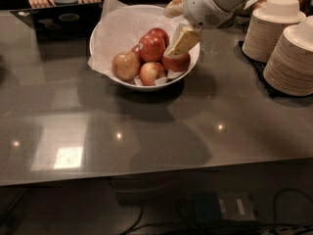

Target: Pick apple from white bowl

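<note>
The claw point(182, 43) hangs over the right side of the bowl point(100, 31), just above a blushed apple point(176, 61) near the rim. The claw is part open. The red apple point(151, 47) lies in the middle of the bowl on crinkled paper point(115, 26), just left of the claw. The bowl stands on the dark counter point(146, 131), with plate stacks point(288, 53) to the right.
</note>
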You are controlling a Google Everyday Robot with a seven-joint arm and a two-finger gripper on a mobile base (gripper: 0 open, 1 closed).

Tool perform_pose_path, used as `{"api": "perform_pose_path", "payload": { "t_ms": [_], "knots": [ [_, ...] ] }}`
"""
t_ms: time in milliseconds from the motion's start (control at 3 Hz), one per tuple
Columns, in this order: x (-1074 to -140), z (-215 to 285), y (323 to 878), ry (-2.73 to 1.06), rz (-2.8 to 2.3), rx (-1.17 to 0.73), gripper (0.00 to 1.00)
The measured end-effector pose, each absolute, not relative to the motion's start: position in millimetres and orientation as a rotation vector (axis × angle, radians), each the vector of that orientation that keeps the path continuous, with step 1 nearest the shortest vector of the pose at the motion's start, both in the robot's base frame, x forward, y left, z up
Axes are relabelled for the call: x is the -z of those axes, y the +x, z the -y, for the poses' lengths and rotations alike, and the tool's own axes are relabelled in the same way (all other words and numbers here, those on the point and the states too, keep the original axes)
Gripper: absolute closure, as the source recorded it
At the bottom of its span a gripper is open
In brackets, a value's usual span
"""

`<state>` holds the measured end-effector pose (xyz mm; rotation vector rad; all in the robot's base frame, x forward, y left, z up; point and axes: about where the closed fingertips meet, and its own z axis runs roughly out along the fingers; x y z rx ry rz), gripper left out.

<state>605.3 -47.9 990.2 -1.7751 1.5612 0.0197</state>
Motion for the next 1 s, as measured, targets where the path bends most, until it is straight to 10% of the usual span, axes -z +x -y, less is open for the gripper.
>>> {"api": "perform_pose_path", "payload": {
  "t_ms": [1000],
  "knots": [
    [-968, 21, 656, -1.778, -1.518, -0.112, 0.35]
  ]
}}
